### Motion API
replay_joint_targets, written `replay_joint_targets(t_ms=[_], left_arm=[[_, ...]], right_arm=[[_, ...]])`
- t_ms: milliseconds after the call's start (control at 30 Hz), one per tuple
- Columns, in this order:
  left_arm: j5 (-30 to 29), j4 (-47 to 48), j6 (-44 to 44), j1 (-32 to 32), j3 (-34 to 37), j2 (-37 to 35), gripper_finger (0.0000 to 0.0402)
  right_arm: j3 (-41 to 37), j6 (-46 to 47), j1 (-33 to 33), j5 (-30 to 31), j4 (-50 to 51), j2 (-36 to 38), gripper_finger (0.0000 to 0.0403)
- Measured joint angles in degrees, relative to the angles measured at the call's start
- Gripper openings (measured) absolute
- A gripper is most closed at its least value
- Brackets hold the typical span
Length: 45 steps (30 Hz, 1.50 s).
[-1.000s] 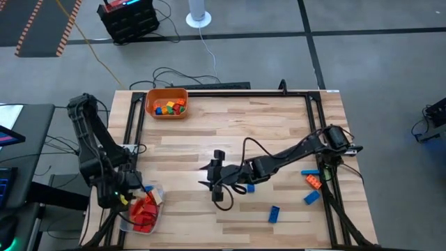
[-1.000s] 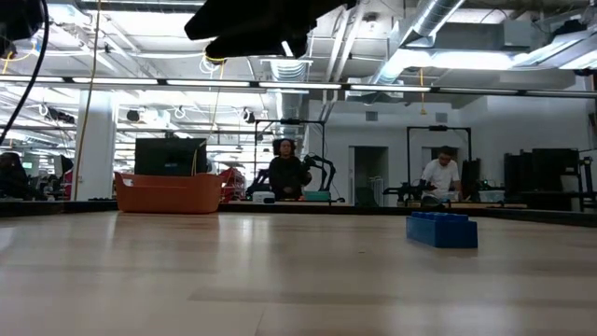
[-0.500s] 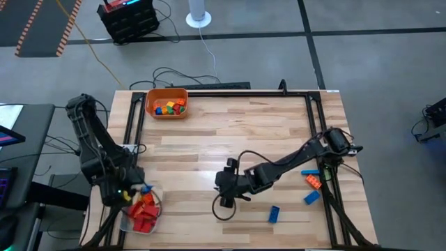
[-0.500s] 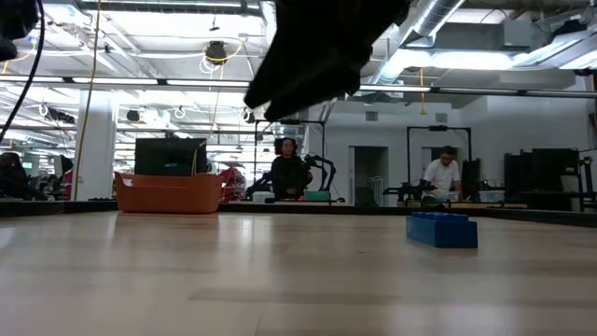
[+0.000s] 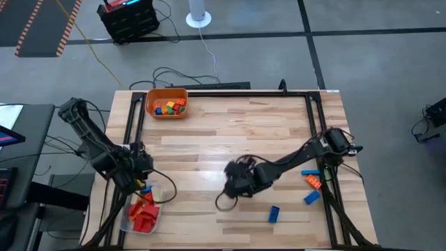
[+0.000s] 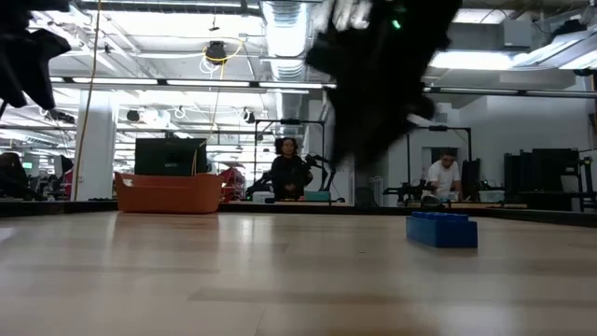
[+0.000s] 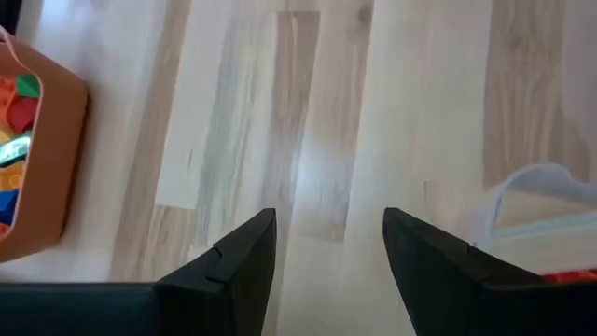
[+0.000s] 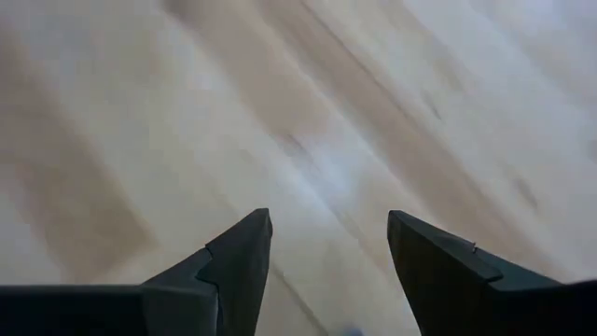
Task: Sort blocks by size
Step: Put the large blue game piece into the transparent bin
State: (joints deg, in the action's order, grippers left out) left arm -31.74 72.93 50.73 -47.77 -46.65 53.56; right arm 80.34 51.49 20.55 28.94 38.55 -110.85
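Of the blocks, one blue block lies flat on the wood near the front edge. Two more blue blocks and an orange one lie at the right edge. My right gripper stands open over bare wood, left of the front blue block. My left gripper is open too, just beyond the clear tub, which holds red blocks. Nothing is between either pair of fingers.
An orange bin with mixed blocks stands at the far left. Black rails run along the table's sides. The middle of the table is bare wood. People stand in the room beyond the table.
My left gripper has swung from over the clear tub toward the table's far side and middle, turning as it went. My right gripper has moved toward the right, sunk lower, tipped downward and rolled. No block has moved.
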Motion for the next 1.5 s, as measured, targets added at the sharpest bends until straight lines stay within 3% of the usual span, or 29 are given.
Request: replay_joint_targets(t_ms=[100,267,567,1200,1500], left_arm=[[-0.13,-0.69,-0.58,1.22,0.0,0.0,0.0191],[-0.56,-0.69,-1.49,1.49,0.0,0.0,0.0191],[-0.58,-0.99,-3.56,1.49,0.0,0.0,0.0191],[-0.08,-1.98,-3.57,1.49,0.0,0.02,0.0191],[0.01,-1.97,-3.55,1.49,0.0,0.02,0.0191]], right_arm=[[0.0,12.15,-0.47,-4.15,7.89,-0.02,0.0244],[0.02,24.06,1.72,-9.63,9.16,-0.02,0.0244],[0.02,38.32,6.52,-10.89,16.86,-0.02,0.0244],[0.16,40.14,6.02,-10.09,13.31,-7.43,0.0244],[0.04,32.49,3.92,-6.49,13.49,-7.05,0.0244]])
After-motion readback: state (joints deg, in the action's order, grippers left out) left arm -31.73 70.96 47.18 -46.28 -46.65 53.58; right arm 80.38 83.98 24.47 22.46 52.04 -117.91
